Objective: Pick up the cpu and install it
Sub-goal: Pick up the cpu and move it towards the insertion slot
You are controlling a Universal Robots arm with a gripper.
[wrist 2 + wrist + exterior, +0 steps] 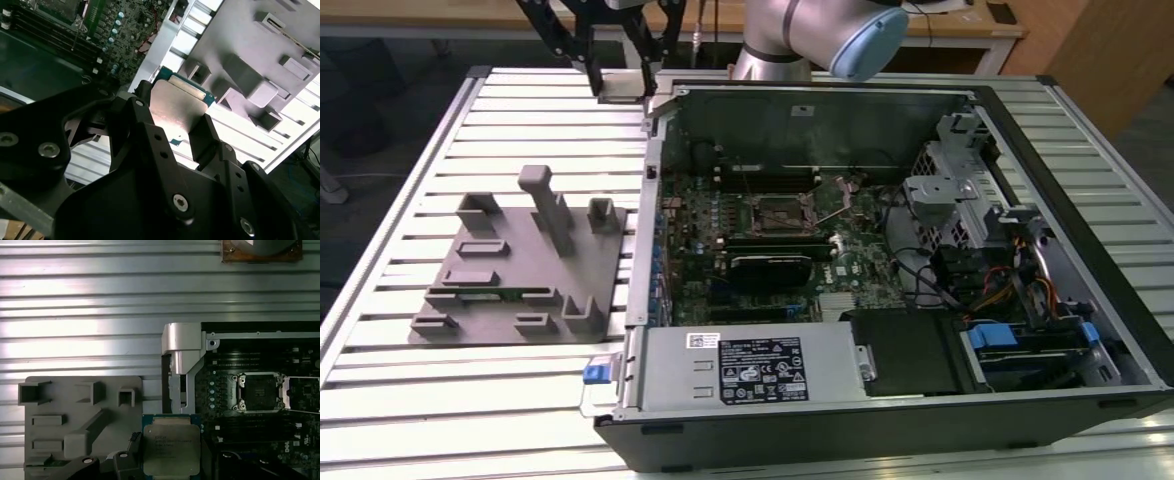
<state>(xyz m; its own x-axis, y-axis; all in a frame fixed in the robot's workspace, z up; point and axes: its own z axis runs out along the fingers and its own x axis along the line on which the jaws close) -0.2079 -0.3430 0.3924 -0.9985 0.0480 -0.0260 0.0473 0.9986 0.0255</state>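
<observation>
The cpu (pixel 623 86) is a small silvery square chip, held up in the air by my gripper (pixel 622 92), which is shut on it. In the exterior view it hangs over the slatted table just off the far corner of the open computer case, towards that view's left. In the second wrist view the cpu (pixel 176 102) sits between my two black fingers (pixel 202 131). The first wrist view shows the cpu (pixel 171 450) from above, with a green rim. The black motherboard socket (pixel 783 212) (pixel 260 391) lies open inside the case, apart from the chip.
A grey plastic fixture (pixel 520 262) (pixel 75 420) with upright blocks stands on the slatted metal table (pixel 480 400), to the exterior view's left of the case. The case wall (pixel 647 200) rises between fixture and motherboard. Cables and drive bays (pixel 987 270) fill the case's right side.
</observation>
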